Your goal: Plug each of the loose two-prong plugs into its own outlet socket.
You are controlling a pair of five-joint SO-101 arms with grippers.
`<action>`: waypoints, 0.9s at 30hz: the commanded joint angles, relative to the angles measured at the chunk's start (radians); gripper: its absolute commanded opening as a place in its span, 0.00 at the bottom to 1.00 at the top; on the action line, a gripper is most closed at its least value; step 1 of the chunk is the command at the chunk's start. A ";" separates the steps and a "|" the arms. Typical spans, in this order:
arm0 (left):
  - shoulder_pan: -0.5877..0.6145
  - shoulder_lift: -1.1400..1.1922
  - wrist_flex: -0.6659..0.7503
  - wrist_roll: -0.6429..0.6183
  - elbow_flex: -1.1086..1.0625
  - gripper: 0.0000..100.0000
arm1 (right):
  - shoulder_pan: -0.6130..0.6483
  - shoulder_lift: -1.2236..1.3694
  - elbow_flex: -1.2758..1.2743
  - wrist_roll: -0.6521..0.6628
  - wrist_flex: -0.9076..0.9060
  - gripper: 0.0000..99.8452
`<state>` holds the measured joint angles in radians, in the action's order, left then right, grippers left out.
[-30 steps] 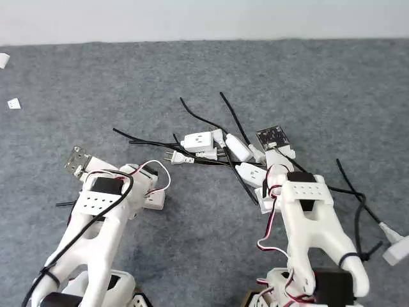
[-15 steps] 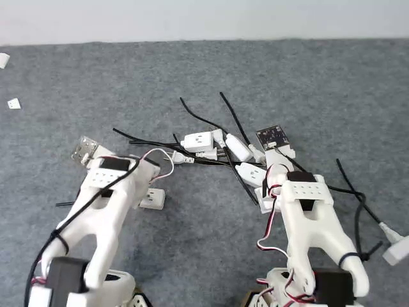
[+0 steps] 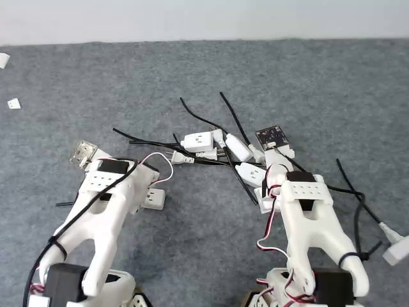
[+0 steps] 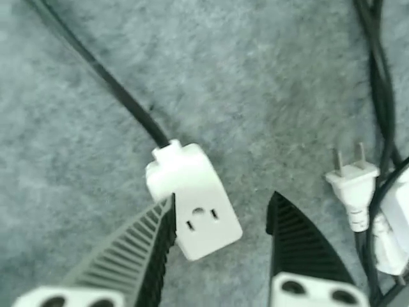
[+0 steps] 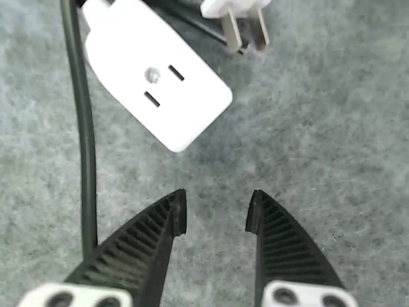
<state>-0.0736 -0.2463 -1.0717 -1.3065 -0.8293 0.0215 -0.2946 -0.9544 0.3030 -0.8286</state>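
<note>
Your left gripper (image 4: 220, 211): fingers spread wide, clamped on nothing. White socket (image 4: 195, 201) lies flat on grey carpet (image 4: 255, 77) between them, close against one finger. Black cable (image 4: 108, 83) runs off its far end. Loose plug (image 4: 350, 182) sits near, just outside other finger, prongs free.

Your right gripper (image 5: 217, 204): fingers apart, hovering over carpet, holding nothing. Second socket (image 5: 160, 89) just ahead of its tips, slots up. Second plug (image 5: 239, 16) beyond, prongs near that socket's edge, not inserted.

From above, third socket (image 3: 198, 141) lies ahead of both arms, between them.
</note>
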 commanded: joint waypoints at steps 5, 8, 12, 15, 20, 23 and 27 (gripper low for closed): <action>-0.003 0.144 -0.141 0.025 0.180 0.22 | 0.008 0.004 0.054 0.009 0.002 0.17; -0.005 0.227 -0.141 0.025 0.222 0.22 | 0.008 0.004 0.054 0.009 0.002 0.17; -0.005 0.321 -0.138 0.025 0.280 0.22 | 0.008 0.004 0.054 0.011 0.002 0.17; -0.005 0.371 -0.089 0.025 0.292 0.22 | 0.008 0.004 0.054 0.011 0.002 0.17; -0.003 0.425 -0.025 0.029 0.294 0.21 | 0.007 0.004 0.054 0.011 0.001 0.17; -0.003 0.416 -0.025 0.031 0.292 0.11 | 0.007 0.004 0.054 0.011 0.001 0.17; -0.015 0.341 -0.048 0.123 0.275 0.02 | 0.005 0.004 0.054 0.011 0.001 0.17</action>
<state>-0.0783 0.1465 -1.1193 -1.2789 -0.5531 0.0215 -0.2915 -0.9544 0.3030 -0.8286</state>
